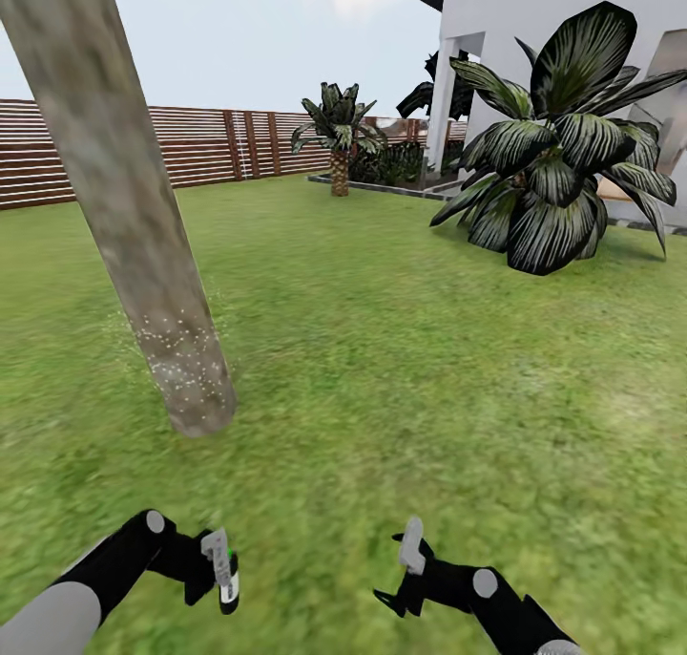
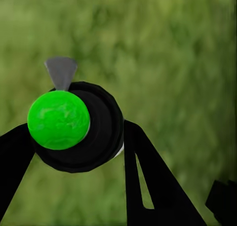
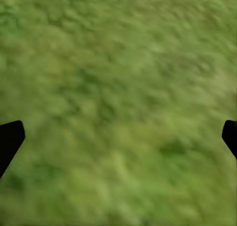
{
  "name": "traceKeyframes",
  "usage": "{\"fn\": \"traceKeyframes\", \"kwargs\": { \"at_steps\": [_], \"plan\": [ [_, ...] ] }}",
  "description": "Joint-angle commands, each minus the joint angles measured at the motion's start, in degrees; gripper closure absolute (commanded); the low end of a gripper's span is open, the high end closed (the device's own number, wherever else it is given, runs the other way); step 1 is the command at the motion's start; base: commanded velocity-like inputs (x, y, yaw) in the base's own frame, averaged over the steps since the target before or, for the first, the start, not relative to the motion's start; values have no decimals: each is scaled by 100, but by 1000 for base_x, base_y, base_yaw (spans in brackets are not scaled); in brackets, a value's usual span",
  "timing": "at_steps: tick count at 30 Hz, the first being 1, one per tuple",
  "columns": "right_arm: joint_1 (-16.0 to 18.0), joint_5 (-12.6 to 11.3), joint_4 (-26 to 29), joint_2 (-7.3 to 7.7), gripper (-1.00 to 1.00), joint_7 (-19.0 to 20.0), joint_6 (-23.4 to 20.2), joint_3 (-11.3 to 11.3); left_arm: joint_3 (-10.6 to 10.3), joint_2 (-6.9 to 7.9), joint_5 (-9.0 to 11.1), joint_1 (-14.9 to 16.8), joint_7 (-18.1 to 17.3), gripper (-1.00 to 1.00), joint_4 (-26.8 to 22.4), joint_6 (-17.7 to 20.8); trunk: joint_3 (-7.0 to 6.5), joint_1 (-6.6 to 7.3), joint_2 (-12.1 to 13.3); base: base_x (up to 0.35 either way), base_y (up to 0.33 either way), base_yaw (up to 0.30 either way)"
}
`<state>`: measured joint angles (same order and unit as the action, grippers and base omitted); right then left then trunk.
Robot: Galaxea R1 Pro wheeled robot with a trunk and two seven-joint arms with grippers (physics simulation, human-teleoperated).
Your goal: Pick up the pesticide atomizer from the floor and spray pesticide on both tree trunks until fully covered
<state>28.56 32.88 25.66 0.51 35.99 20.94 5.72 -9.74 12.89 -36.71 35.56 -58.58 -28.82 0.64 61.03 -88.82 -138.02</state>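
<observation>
Green-capped atomizer (image 2: 58, 119) clamped in L gripper (image 1: 221, 567), R gripper (image 1: 412, 559) jaws apart, white-specked trunk (image 1: 181, 369)

A short palm (image 1: 338, 144) stands far off by the planting bed; a broad-leaved dark plant (image 1: 558, 173) grows at the right.

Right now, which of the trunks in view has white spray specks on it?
The thick grey-brown tree trunk leaning at the head view's left: white specks dot its lower part. The short palm's scaly trunk by the fence shows none.
</observation>
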Motion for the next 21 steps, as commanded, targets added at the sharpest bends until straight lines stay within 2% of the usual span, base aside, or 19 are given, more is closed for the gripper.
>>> {"fn": "traceKeyframes", "kwargs": {
  "at_steps": [1,2,3,5,6,7,11,14,15,17,18,21],
  "plan": [
    [18,0,10,-3,-100,53,-6,2,-9,-6,-14,-3,-20,100,0,-19,0,0,0,0,0,0],
    [26,0,10,-5,-100,88,-8,11,-79,-10,-21,-1,-29,100,0,-28,0,0,0,0,0,0],
    [31,-1,8,-19,-100,151,-10,21,-237,-12,-27,1,-32,100,1,-29,0,0,0,0,0,0],
    [34,21,7,-154,-100,418,-11,31,-567,-35,-21,-2,-31,100,6,-21,0,0,0,0,0,0],
    [35,27,15,-213,-100,592,-11,33,-658,-74,-20,-4,-31,100,7,-16,0,0,0,0,0,0],
    [35,30,19,-237,100,668,-11,34,-694,-99,-20,-1,-31,100,8,-12,0,0,0,0,0,0],
    [53,31,26,-290,100,807,-14,35,-788,-253,-28,-5,-30,100,8,17,0,0,0,0,0,0],
    [68,41,28,-427,100,822,-18,35,-816,-447,-61,-5,-26,100,8,23,0,0,0,0,0,0],
    [69,42,52,-465,100,823,-18,35,-816,-518,-163,-5,-24,100,8,28,0,0,0,0,0,0],
    [70,50,115,-587,100,829,-19,35,-795,-700,-558,-5,-22,100,8,48,0,0,0,0,0,0],
    [71,51,128,-630,100,828,-20,35,-789,-768,-661,-4,-22,100,8,53,0,0,0,0,0,0],
    [75,52,140,-781,100,830,-16,35,-796,-996,-776,-5,7,100,8,59,0,0,0,0,0,0]
  ]
}}
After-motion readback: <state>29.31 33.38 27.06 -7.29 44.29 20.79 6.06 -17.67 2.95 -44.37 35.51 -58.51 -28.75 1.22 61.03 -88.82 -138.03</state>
